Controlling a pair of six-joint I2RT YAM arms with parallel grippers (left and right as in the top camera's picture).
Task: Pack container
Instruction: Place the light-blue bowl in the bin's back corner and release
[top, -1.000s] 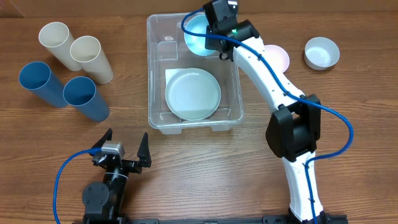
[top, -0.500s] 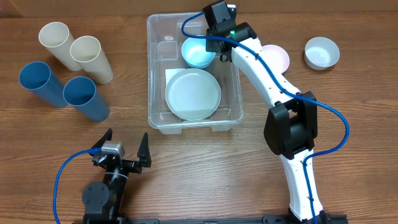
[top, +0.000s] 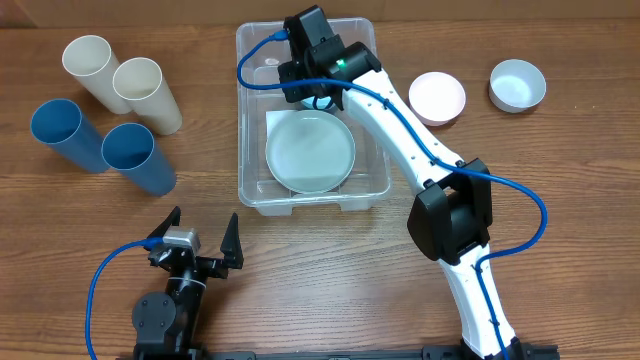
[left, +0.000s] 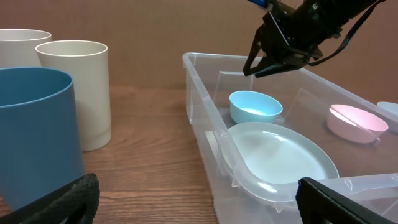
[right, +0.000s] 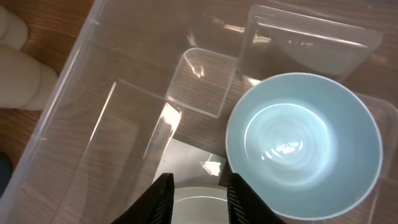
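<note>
Two pieces sit inside the container (top: 241, 110) as I look down. The white plate (top: 310, 150) lies flat on the floor at the near end, and the light blue bowl (right: 305, 140) stands upright at the far end, just beyond it. The container itself is at the middle of the table's far half, cups off to its left, loose bowls off to its right.

My right gripper (right: 200, 182) hangs over the far end of the container, a little above the bowl. Its jaws are parted with nothing between them, and on the wrist view the blue bowl lies clear of both fingers, off to one side. I read this as the release end of a placing step: bowl down, grip off it.

My left gripper (top: 204, 220) sits near the front edge of the table, jaws spread wide, holding nothing, well apart from everything.

Six pieces wait outside: the pink bowl (top: 438, 97) and the white bowl (top: 517, 84) on the right, and the cream cups (top: 147, 92) and blue cups (top: 135, 155) standing on the left.

Next, I'd say the right arm wants a straight lift so the fingers clear the walls without nudging the blue bowl. Then it can swing right to the pink bowl, the nearest piece. That pick calls for jaws astride the bowl's rim, pinching one wall. The cups look like work for the left arm.
</note>
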